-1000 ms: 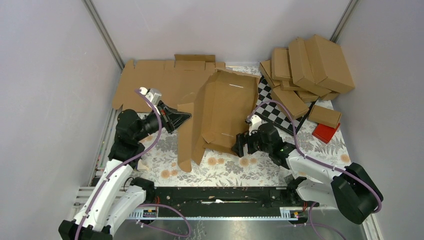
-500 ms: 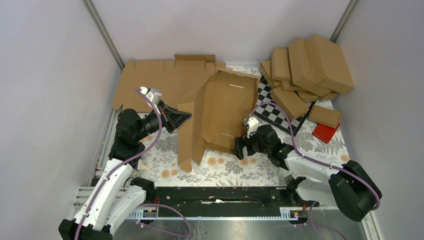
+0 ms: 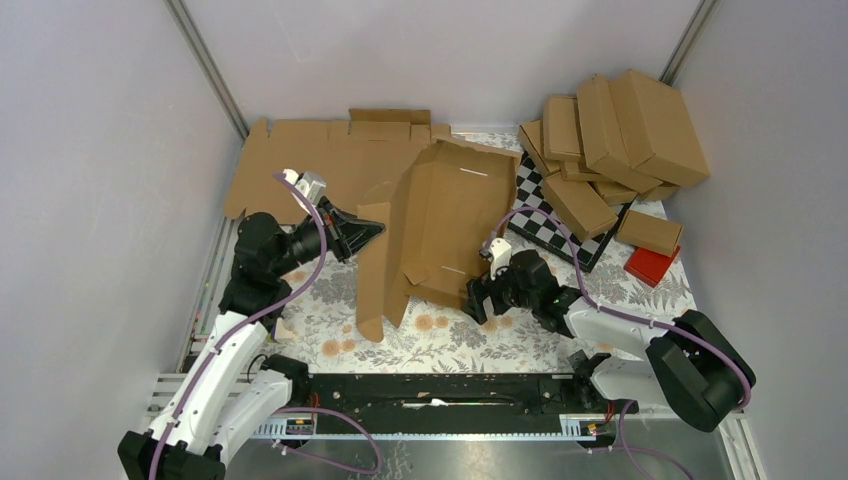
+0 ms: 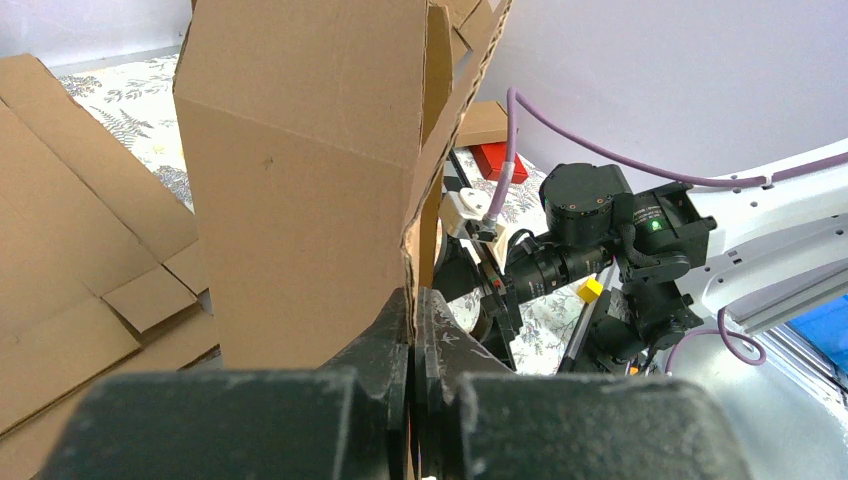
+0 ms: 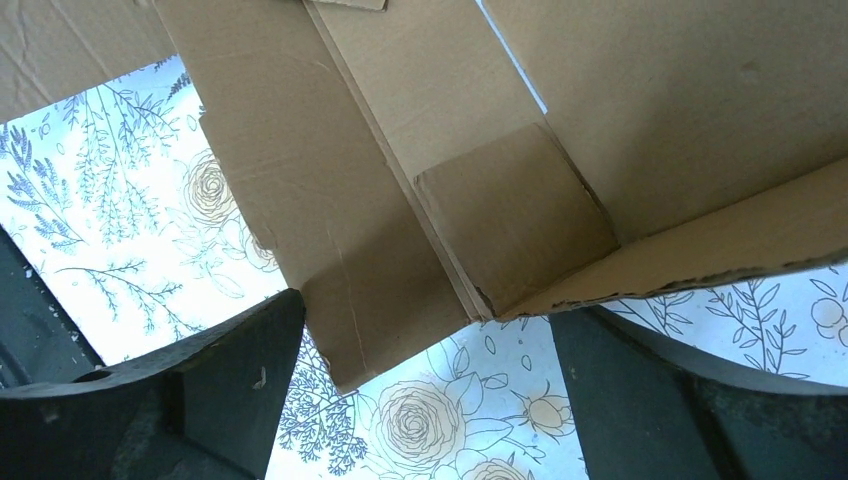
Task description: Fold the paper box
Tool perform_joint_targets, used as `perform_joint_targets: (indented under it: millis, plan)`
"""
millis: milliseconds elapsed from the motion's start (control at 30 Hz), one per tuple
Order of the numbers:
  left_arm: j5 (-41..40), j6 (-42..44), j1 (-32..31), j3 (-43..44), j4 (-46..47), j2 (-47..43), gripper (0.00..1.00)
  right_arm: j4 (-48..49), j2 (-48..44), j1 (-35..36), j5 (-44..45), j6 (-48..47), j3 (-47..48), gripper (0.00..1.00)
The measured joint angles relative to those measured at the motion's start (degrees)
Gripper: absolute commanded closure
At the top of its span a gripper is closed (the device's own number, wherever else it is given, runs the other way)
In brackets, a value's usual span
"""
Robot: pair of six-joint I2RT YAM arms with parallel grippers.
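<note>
Two hands are at work, but only one has a hold. My left hand is clamped shut on the rim of a side flap of the paper box. The box stands half-raised in the middle of the table, its panels tilted and its near corner low over the floral surface. My right hand sits at that near corner with its fingers spread wide; cardboard lies between them, but nothing is gripped.

I judge the thin pinch to be the main risk. It bites only the flap's edge, so a pull could tear the corrugated rim or let the flap slip free, and the whole piece would flop down. If the right hand closes off the crease, it could crumple the small tab rather than fold it. A hard push could also slide the box back onto the flat cardboard sheet behind.
</note>
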Motion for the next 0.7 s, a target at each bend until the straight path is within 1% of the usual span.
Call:
perform_joint_targets:
  millis: [333, 533, 700]
  plan:
    - [0.09, 0.52, 0.00, 0.70, -1.20, 0.15, 1.00, -0.24, -0.07, 0.00, 0.28, -1.29, 0.44, 0.00]
    - [0.07, 1.14, 0.02, 2.75, -3.28, 1.27, 1.00, -0.63, -1.03, 0.07, 3.37, -0.79, 1.66, 0.00]
    - [0.15, 1.97, 0.00, 3.37, -4.44, 1.22, 1.00, 0.26, -2.51, 0.07, 8.59, 0.85, 2.25, 0.01]
